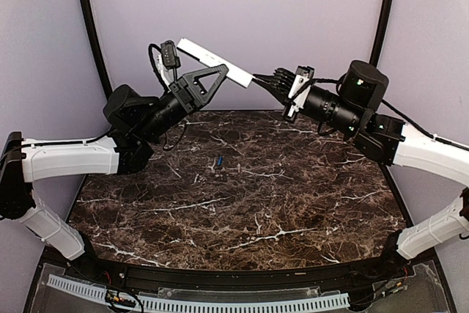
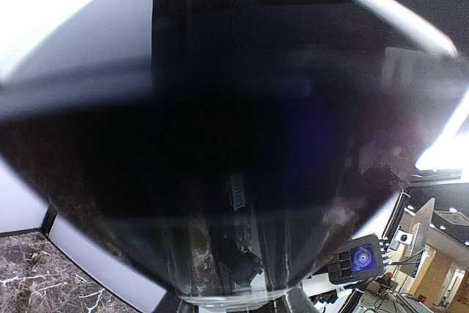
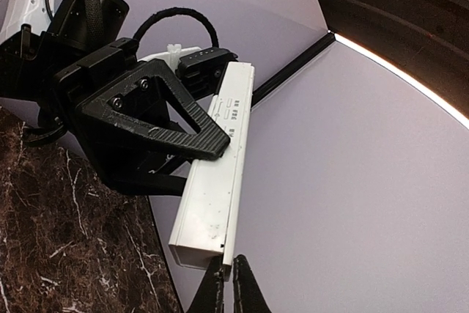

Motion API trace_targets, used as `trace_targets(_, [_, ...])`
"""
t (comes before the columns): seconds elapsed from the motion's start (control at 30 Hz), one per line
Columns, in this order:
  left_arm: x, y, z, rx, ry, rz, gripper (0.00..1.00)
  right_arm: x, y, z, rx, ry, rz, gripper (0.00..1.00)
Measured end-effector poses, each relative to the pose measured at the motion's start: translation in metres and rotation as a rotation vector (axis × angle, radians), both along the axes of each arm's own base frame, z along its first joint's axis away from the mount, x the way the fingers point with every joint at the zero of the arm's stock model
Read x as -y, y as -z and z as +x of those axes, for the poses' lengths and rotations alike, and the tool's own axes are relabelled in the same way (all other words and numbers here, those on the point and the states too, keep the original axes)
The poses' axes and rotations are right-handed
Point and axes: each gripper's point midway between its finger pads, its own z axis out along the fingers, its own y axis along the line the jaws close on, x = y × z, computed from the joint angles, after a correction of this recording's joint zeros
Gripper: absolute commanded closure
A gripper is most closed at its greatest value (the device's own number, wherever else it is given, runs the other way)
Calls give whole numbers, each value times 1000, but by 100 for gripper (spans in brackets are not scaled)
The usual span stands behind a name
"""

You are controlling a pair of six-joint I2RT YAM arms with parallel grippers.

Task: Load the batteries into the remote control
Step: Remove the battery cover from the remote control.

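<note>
1. Slim white rectangular remote control (image 1: 211,56) is held in the air above the far edge of the dark marble-patterned table (image 1: 308,203), left of centre, sloping down to the right
2. Black left gripper (image 1: 218,72) is clamped across its middle
3. Black right gripper (image 1: 258,78) meets its lower right end, fingertips (image 3: 215,287) nearly together with a sliver between; whether they pinch the remote control I cannot tell
4. Tiny blue cylindrical battery (image 1: 219,160) lies near the table's middle, well apart from both grippers
</note>
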Motion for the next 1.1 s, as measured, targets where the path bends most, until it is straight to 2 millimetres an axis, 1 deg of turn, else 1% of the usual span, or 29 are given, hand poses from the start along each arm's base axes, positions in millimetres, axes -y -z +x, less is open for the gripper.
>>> trace_targets(0.2, [0,0,0,0,0,0,100,-1,0,0,-1,-2,0,100])
trace_targets(0.5, [0,0,0,1,0,-1,100,0,-2,1,-8,2,9,100])
trace_targets(0.87, [0,0,0,1,-1,0,100,4,-11,5,-33,23,65,100])
trace_targets(1.1, [1,7,1,-9,-1,12,100,9,-19,8,-60,34,109,100])
